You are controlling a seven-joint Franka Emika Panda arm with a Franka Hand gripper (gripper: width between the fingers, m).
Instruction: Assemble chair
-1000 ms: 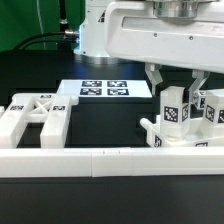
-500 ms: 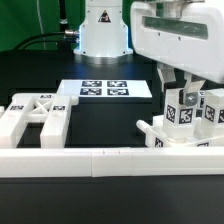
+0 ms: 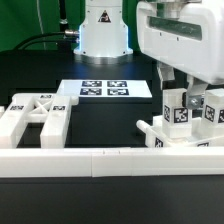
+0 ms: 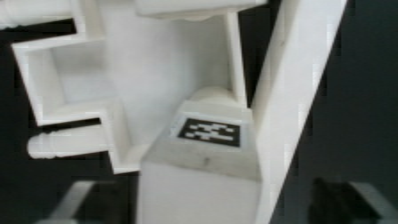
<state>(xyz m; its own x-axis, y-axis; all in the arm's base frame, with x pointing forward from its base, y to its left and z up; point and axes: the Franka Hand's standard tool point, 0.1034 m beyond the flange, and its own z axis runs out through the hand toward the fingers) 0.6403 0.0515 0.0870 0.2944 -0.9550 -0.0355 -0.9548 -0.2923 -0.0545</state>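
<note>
Two clusters of chair parts sit on the desk (image 3: 105,125). The main one is the sub-assembly (image 3: 158,136) at 4 o'clock in the exterior view: a low base piece carrying tagged uprights, just behind the border rail (image 3: 100,158). Whether it touches the rail can't be told. The second is a ladder-shaped frame (image 3: 35,115) lying flat at 8 o'clock, well apart from the first. The marker board (image 3: 105,88) lies at 12 o'clock from frame centre, clear of both.

The tool (image 3: 182,93) hangs over the nearest upright leg (image 3: 177,110) and straddles it. The jaws stand wide and hold nothing.

The step reads as seating that leg in the base.

How to do it well:
- Keep the jaws centred on the leg so neither finger drags it sideways.
- If it grips, close on the flat side faces and stay square to them.
- Turn the leg about its axis to screw it in. The next upright sits close at 3 o'clock, so side room is thin.
- Check the leg stands plumb and flush at the base before leaving.
</note>
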